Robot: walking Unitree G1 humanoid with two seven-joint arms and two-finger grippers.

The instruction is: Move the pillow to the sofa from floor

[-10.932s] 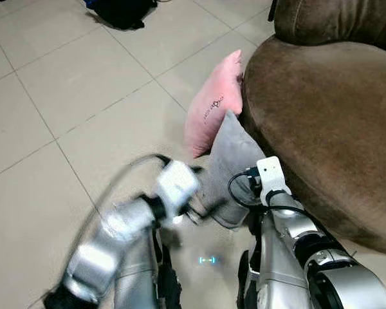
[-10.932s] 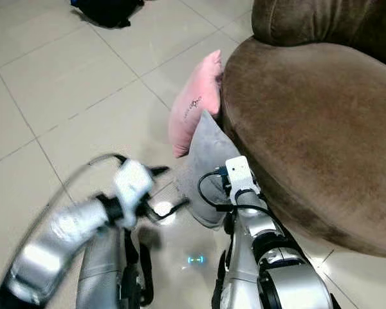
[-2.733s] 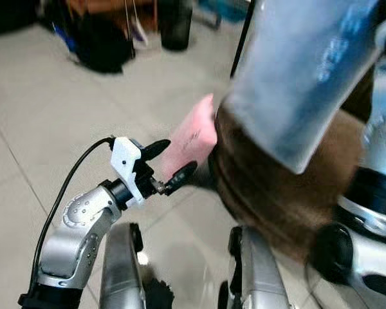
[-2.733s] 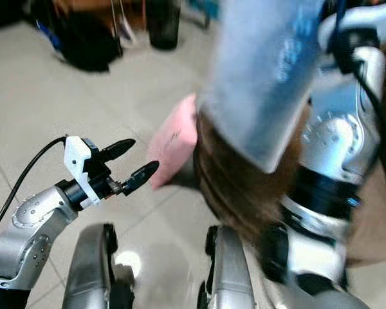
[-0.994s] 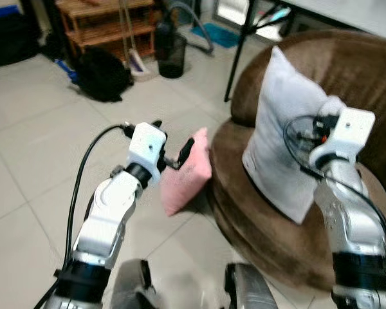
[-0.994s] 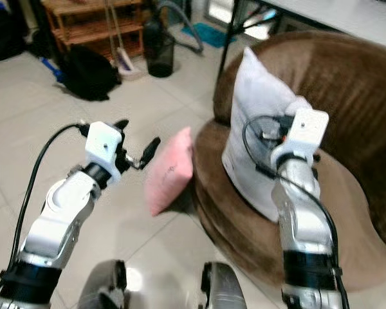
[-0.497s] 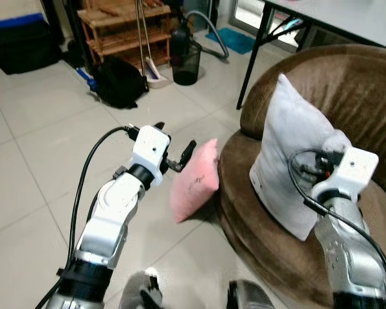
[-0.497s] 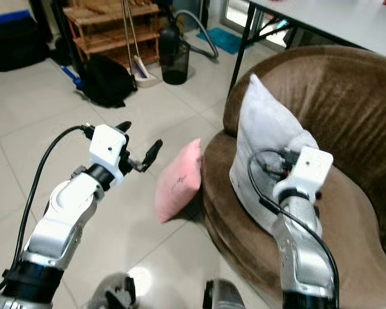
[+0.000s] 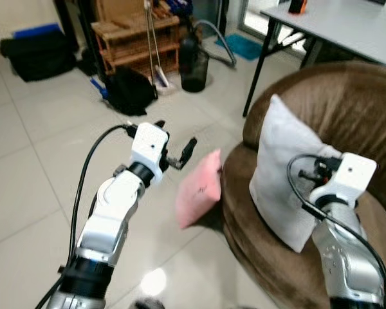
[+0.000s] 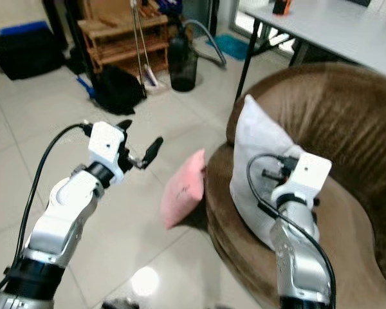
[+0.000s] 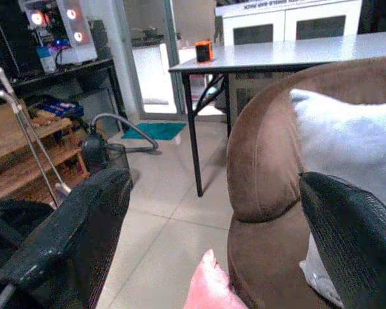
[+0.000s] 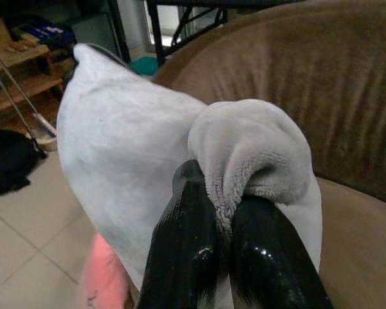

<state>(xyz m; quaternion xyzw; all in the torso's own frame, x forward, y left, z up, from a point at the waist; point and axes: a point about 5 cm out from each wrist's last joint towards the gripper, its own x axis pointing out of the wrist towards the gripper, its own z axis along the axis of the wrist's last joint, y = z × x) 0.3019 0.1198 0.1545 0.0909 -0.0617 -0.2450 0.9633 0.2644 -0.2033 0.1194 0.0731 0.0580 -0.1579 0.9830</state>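
Two pillows frame the scene; at left the left gripper [image 9: 175, 143] hangs in the air over the tiled floor [image 9: 26, 167] with its black fingers spread wide and nothing between them; just beyond it a pink pillow [image 9: 200, 189] leans on the floor against the front edge of the brown sofa [image 9: 347, 109]; further right the grey pillow [image 9: 284, 174] stands upright on the seat, propped near the backrest; the right gripper [image 12: 222, 212] has its fingers pinched tight on a bunched corner of that grey pillow; the plush cover folds and bulges around the fingers, so it looks light, soft and floppy, likely to sag if held by one corner; a gathered corner or edge seems the surest place to hold it.
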